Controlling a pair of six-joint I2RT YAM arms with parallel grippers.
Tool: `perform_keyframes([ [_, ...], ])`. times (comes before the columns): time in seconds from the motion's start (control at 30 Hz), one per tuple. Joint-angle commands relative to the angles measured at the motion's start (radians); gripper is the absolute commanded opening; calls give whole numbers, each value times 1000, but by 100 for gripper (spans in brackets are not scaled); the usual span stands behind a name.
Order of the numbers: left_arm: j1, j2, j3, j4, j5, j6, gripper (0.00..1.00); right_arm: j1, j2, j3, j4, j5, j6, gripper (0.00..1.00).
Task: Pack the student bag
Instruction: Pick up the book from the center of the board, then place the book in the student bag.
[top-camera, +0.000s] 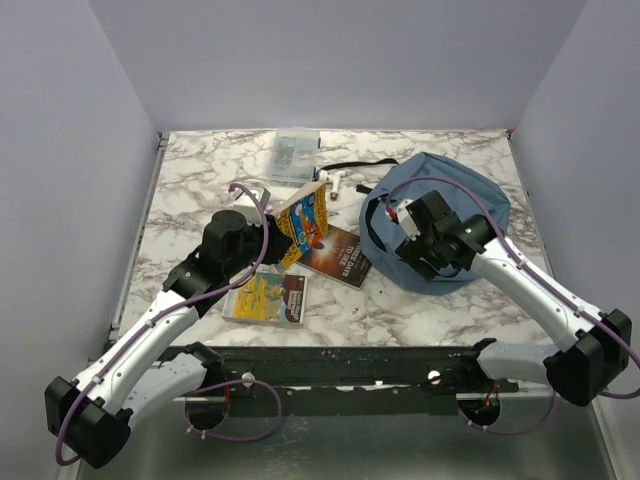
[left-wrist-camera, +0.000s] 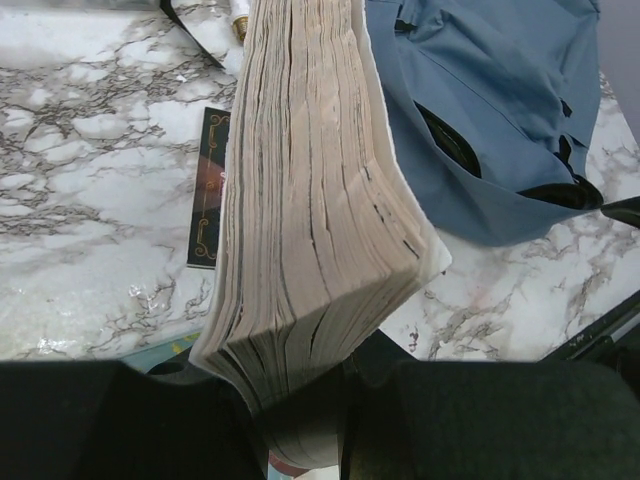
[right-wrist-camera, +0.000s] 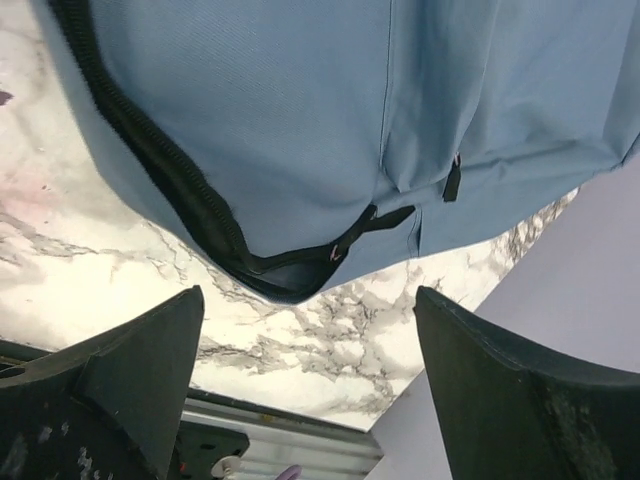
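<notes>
Nearest, the left gripper (left-wrist-camera: 300, 420) pinches a thick book (left-wrist-camera: 310, 220) on edge above the table. Further right, the right gripper (right-wrist-camera: 310, 390) hangs spread over the student bag (top-camera: 440, 165) and its zip. I'd have it lift the bag's mouth wide before the book goes in.

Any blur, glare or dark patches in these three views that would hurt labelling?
Top view: evenly lit, sharp, no glare. Left wrist view: book pages crisp, left tool nearly black along the bottom. Right wrist view: bag clear, table washed out at left, right tool dark.
</notes>
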Motion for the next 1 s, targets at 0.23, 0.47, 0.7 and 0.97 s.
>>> perform_keyframes([
  [0.23,-14,-69,-19,92,39,4,0,0,-33,-55,117,-162,-212,81],
  [0.47,-14,-65,-16,90,40,15,0,0,30,-93,213,-157,-247,76],
  [0.7,-14,-52,-13,91,35,22,0,1,96,-71,245,-76,-247,63],
  [0.97,-16,-39,-12,100,40,17,0,1,141,-109,341,10,-239,46],
])
